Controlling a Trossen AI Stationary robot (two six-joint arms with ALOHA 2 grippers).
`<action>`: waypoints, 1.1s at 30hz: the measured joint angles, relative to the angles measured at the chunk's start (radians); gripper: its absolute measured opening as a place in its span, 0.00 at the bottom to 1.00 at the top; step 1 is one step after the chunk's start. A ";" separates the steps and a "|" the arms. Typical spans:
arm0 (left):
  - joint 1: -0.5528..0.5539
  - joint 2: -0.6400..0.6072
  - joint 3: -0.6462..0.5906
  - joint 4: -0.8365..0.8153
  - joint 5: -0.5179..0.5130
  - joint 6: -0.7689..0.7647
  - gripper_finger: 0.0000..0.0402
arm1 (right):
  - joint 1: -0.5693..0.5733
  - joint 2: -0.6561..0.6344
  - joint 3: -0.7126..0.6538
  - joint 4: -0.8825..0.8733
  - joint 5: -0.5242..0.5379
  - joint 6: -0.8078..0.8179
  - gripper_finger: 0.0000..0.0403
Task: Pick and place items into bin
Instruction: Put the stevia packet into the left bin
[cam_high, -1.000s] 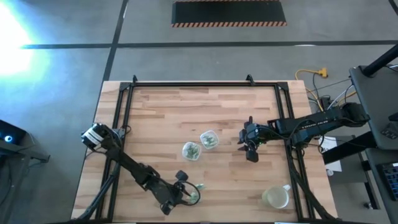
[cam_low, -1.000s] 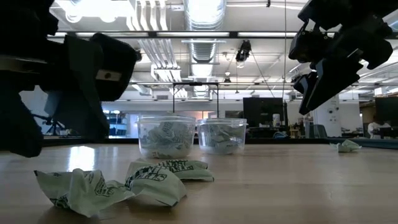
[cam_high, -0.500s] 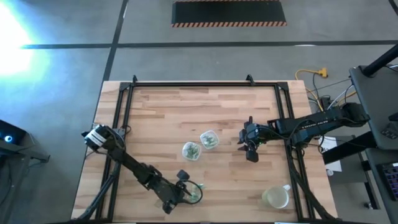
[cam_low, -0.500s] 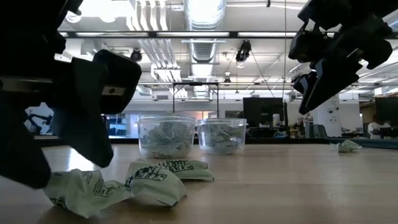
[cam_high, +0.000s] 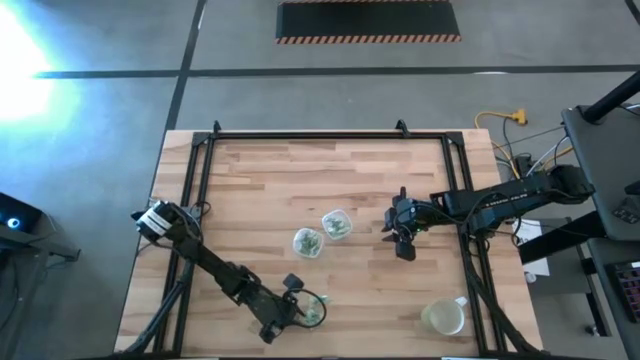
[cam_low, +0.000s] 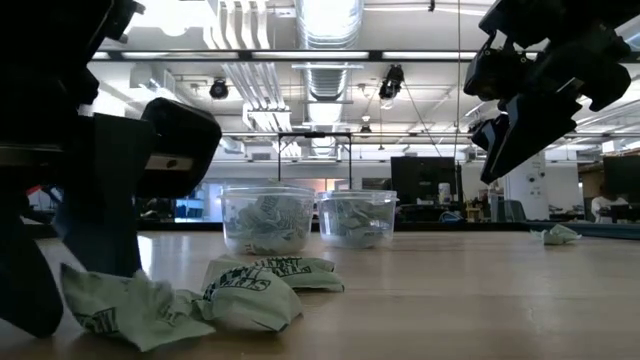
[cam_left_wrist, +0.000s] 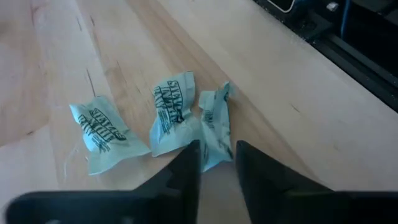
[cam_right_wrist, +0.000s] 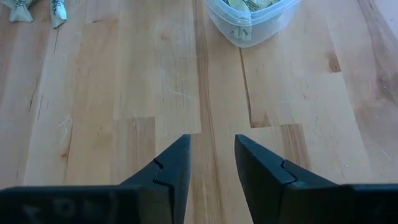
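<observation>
- Pale green-and-white crumpled wrappers (cam_left_wrist: 163, 121) lie loose on the wooden table (cam_high: 260, 180) at its near edge, under the left gripper (cam_left_wrist: 216, 163), whose fingers stand slightly apart around one wrapper's edge.
- Two clear tubs (cam_high: 322, 233) at mid-table hold more wrappers.
- Right gripper (cam_right_wrist: 211, 163) hovers beside the tubs, fingers apart and empty.
- A mug (cam_high: 445, 317) sits at the near right corner.

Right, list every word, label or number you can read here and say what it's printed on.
Green print on the crumpled wrappers by the left pincer: lettering is there, but too creased and blurred to read.
Pieces inside the two clear tubs: too small to read.
Mug, table and arms: no text visible.
</observation>
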 joint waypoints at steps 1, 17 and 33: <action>0.000 0.000 0.000 -0.001 0.000 0.000 0.18 | 0.000 0.000 0.000 0.000 0.000 0.000 0.29; 0.004 -0.033 0.000 -0.002 -0.098 0.055 0.00 | 0.000 0.000 0.000 0.003 0.000 -0.003 0.26; 0.028 -0.173 -0.010 -0.201 -0.726 0.088 0.00 | 0.000 0.000 0.000 0.017 0.000 -0.011 0.22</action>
